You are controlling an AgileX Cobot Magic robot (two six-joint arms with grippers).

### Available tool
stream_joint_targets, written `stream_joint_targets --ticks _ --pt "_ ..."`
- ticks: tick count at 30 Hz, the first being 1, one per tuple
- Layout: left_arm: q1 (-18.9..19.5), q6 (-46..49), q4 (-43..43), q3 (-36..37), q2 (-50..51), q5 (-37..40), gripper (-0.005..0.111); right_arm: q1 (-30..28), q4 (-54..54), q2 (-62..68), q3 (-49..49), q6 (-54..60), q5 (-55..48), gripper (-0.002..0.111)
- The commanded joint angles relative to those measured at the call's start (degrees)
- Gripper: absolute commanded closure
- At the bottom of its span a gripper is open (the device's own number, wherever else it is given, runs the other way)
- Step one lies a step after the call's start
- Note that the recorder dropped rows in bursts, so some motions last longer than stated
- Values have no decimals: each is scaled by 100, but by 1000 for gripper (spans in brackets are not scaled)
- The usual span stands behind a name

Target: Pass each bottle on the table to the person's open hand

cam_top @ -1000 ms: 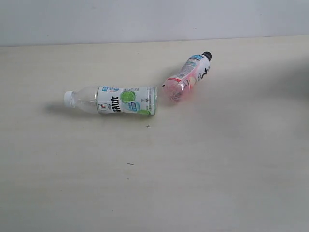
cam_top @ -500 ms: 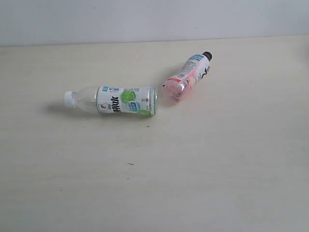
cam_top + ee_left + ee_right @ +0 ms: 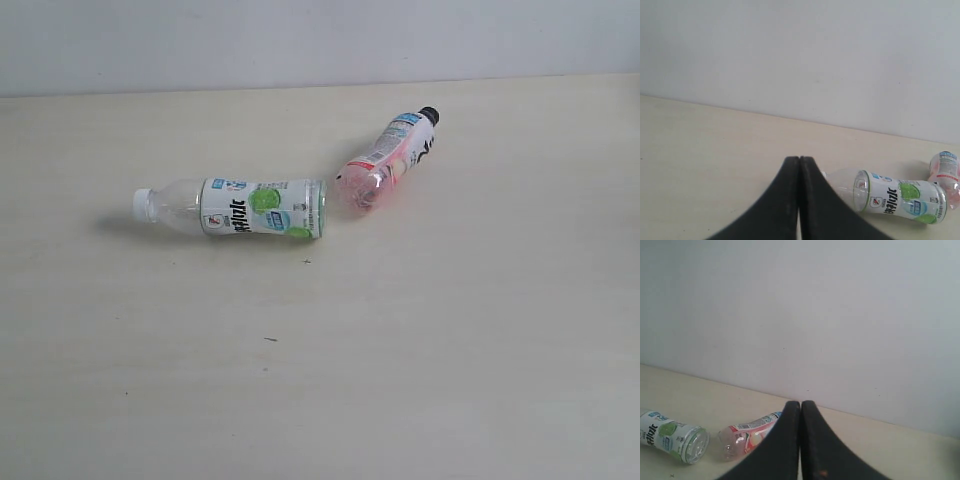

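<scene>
Two bottles lie on their sides on the cream table point(image 3: 400, 350). A white-capped bottle point(image 3: 232, 208) with a white and green label lies left of centre, its cap pointing left. A black-capped bottle point(image 3: 388, 158) with a pink and white label lies just right of it, cap toward the far wall. Neither arm shows in the exterior view. In the left wrist view my left gripper point(image 3: 799, 160) is shut and empty, with the white-capped bottle point(image 3: 890, 197) beyond it. My right gripper point(image 3: 800, 404) is shut and empty too, the pink bottle point(image 3: 746, 436) beside it. The person's open hand is out of view.
A plain pale wall point(image 3: 320, 40) rises behind the table's far edge. A few tiny dark specks point(image 3: 270, 340) dot the tabletop in front of the bottles.
A faint dark shadow at the right edge of the exterior view one second ago has faded away. The bottles have not moved.
</scene>
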State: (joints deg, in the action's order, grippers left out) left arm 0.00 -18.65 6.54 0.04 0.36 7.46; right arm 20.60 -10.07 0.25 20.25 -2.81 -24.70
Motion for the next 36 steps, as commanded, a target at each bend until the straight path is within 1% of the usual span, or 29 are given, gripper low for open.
stream_joint_targets --ticks 1,13,33,36 --pt "12 3 11 -4 -36 -28 107 10 -45 -25 -40 -24 46 108" --pt "12 3 11 -4 -36 -28 107 10 -45 -25 -40 -1 -186 108" --pt "12 3 11 -4 -36 -28 107 10 -114 -25 -40 24 -175 108" --pt "12 3 11 -4 -36 -28 107 95 -265 -25 -40 24 -175 108"
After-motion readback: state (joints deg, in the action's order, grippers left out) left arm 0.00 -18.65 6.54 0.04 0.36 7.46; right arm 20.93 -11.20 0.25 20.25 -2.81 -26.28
